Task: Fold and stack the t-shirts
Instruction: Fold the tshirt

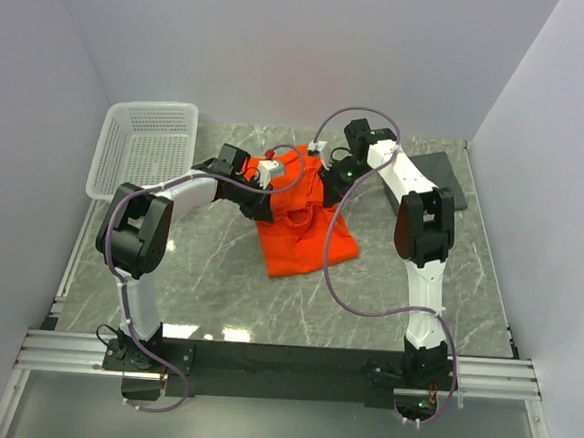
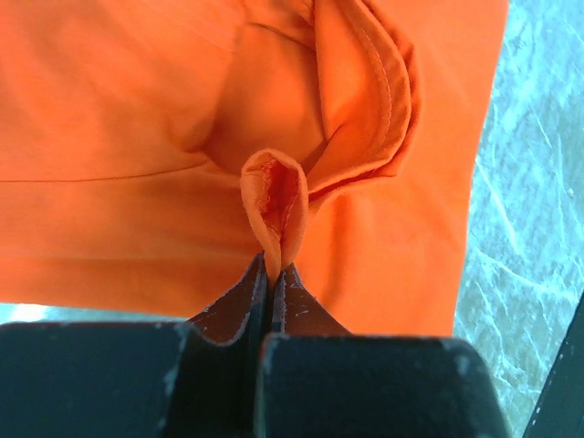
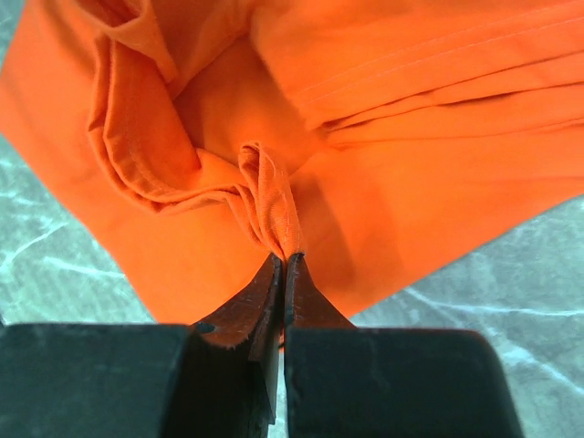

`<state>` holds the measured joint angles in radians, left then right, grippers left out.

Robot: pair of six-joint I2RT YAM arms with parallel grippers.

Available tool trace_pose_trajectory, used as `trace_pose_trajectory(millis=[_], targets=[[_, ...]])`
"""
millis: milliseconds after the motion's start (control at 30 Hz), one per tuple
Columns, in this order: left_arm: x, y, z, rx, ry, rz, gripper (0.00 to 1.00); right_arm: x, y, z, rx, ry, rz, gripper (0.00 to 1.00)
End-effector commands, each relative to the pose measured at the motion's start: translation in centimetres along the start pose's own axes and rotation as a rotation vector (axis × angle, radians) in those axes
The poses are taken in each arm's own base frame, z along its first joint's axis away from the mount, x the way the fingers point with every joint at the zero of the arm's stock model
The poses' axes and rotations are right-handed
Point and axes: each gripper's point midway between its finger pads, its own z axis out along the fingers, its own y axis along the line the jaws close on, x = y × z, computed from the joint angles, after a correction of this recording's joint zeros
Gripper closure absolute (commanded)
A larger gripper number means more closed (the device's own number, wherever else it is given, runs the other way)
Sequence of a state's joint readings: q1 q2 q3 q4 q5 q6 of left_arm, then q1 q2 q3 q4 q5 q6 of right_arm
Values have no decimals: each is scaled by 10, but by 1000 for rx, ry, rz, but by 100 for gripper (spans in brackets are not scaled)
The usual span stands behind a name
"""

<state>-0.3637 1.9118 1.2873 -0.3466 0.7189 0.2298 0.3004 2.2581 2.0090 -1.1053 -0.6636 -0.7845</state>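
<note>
Left gripper [image 2: 272, 272] and right gripper [image 3: 285, 263] each clamp a bunched pinch about midway along the orange shirt [image 1: 305, 245], probably to fold it over. The grey shirt [image 1: 437, 175] lies to its right.

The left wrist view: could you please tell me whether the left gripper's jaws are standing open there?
No, the left gripper is shut, its jaws pinching a small fold of the orange t-shirt.

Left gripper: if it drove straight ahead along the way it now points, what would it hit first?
The left gripper, shut on a pinch of the orange t-shirt, would run into more of that same shirt: the bunched fold directly ahead. How far off that cloth lies is unclear.
</note>
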Motion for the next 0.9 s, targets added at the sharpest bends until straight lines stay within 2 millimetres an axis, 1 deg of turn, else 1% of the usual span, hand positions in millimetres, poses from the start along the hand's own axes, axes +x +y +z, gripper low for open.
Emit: trace_pose_trajectory(millis=[0,233,500,600,700,867], targets=[[-20,12,-7,-38,-39,18,99,-17,-16,-6,62,-46,3,100],[-27,27,-8,-68,-42,10,99,-21,-29,-6,119,-55,35,100],[-32,43,-10,-97,-49,-8,99,-36,-44,-9,184,-101,58,100],[-33,49,-10,-106,-51,-17,99,-38,-49,-8,196,-105,76,100],[-34,54,-10,-112,-57,-26,99,-38,-54,-5,211,-109,93,100],[-31,63,-5,-123,-35,-44,100,-42,-58,-3,229,-124,102,100]])
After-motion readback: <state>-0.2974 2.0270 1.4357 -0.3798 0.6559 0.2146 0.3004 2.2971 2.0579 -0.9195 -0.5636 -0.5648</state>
